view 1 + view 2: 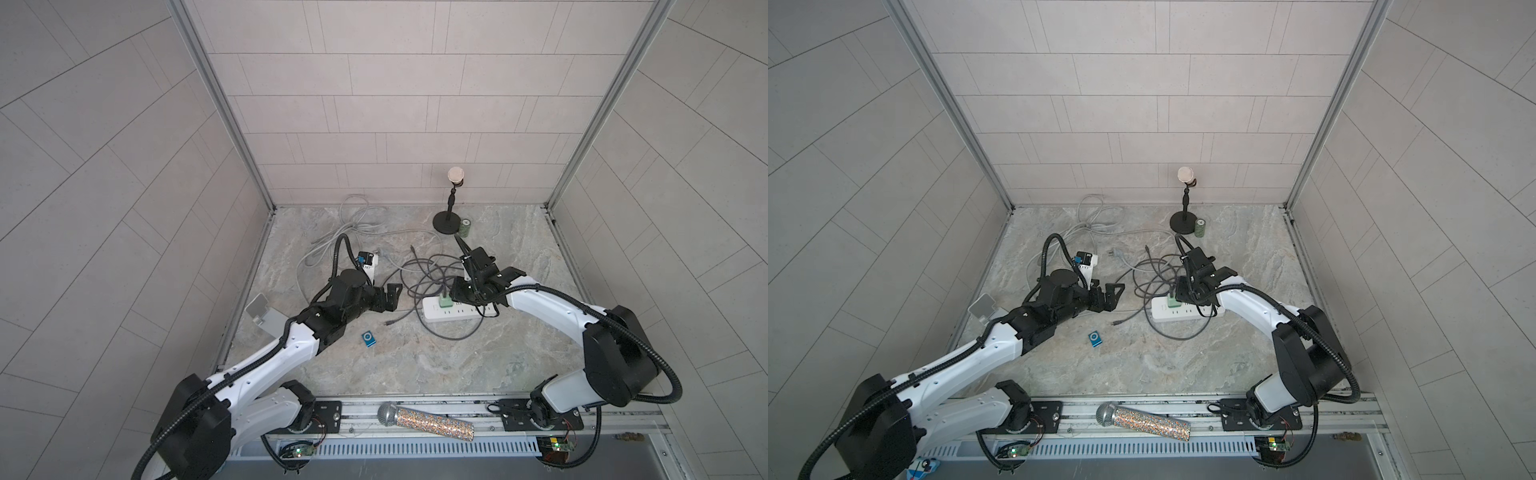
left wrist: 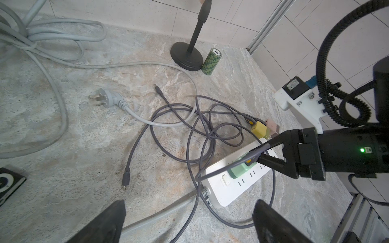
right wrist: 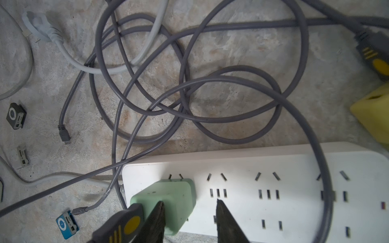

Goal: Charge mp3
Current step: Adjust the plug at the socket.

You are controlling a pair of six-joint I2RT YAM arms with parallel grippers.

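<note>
The blue mp3 player [image 1: 369, 337] is shown lying flat on the marbled tabletop [image 1: 436, 365], towards the front and apart from the white power strip [image 1: 457, 311]; it is seen in both top views and in the right wrist view. A small connector [image 3: 80, 210] of the grey cable [image 3: 210, 117] is seen near the player, not inserted. The left gripper [image 1: 392, 296] is held near the end of the strip, its fingers [image 2: 109, 221] spread wide with nothing between them. The right gripper [image 3: 190, 202] is positioned over the green charging adapter [image 3: 176, 193], which is seated in the end socket of the strip; its jaws are parted moderately, and nothing is seen clamped between them. A USB plug [image 3: 124, 227] marked with a yellow dot is seen against the outer side of one finger; whether it is seated in the adapter cannot be told. A black mp3 player [image 3: 15, 115] is visible farther off.
</note>
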